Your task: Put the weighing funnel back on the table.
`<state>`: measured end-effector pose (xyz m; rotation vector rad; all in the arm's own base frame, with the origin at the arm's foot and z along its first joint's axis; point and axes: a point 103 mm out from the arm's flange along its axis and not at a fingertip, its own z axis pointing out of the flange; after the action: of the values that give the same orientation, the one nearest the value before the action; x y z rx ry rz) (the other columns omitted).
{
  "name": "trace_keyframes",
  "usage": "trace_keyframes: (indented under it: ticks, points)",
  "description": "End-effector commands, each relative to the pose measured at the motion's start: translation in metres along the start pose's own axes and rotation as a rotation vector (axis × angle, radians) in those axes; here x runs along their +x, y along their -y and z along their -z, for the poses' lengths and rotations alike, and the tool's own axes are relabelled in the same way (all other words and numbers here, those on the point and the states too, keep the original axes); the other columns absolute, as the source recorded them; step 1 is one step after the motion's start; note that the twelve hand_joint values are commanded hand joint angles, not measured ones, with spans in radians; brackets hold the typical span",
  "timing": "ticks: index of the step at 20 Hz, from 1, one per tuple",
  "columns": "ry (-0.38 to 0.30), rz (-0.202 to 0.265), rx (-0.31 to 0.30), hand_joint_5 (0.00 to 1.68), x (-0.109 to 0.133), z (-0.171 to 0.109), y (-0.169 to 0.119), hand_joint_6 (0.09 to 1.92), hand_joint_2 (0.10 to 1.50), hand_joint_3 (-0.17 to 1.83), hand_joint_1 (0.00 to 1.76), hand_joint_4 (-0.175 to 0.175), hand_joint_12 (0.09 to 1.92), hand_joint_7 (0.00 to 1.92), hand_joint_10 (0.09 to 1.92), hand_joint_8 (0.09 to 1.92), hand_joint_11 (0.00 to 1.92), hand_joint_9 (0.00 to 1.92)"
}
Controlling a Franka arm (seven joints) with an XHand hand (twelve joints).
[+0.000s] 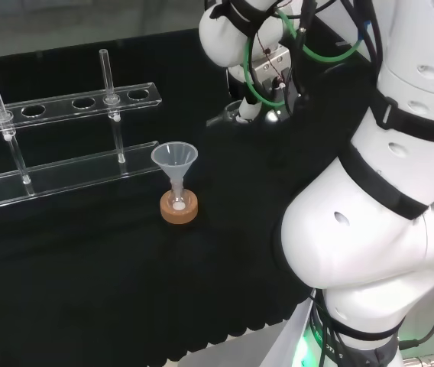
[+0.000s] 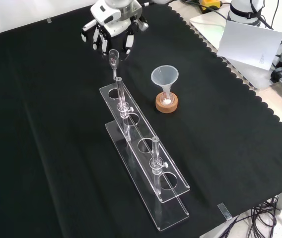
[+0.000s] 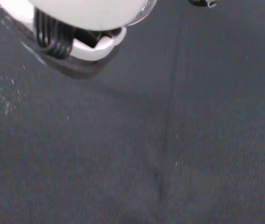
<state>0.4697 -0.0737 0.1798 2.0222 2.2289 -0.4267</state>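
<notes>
Hand (image 2: 112, 25) hovers low above black cloth (image 2: 56, 129) (grasp unclear).

Plain black cloth (image 2: 56, 148) lying matte, clear funnel (image 2: 164, 78) sitting over a tan cork ring (image 2: 167, 104), clear rack (image 2: 146, 148) glinting, hand (image 2: 112, 29) showing black and white, white arm (image 1: 385, 252) wearing black bands, green cable (image 1: 248, 69) looping

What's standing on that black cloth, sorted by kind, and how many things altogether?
Clear rack: 1
Test tubes in the rack: 2
Funnel: 1
Small flask under the funnel: 1
Cork ring: 1
Total: 6
</notes>
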Motion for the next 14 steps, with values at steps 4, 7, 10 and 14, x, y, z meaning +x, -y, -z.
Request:
trace_keyframes:
  ticks: [4,7,10,14]
  points:
    - [0.010,-0.035,0.061,1.57,-0.037,-0.085,-0.025,0.09,0.59,0.65,1.15,0.175,1.36,1.68,0.16,0.09,0.00,1.07]
    - [0.030,-0.038,0.082,1.57,-0.049,-0.099,-0.021,0.09,0.59,0.65,1.15,0.175,1.37,1.68,0.16,0.09,0.00,1.07]
    - [0.045,-0.046,0.102,1.57,-0.054,-0.109,-0.019,0.09,0.59,0.65,1.15,0.175,1.37,1.68,0.16,0.09,0.00,1.07]
    - [0.084,-0.032,0.181,1.55,-0.053,-0.122,-0.015,0.09,0.65,0.55,1.14,0.175,1.36,1.65,0.15,0.09,0.00,1.05]
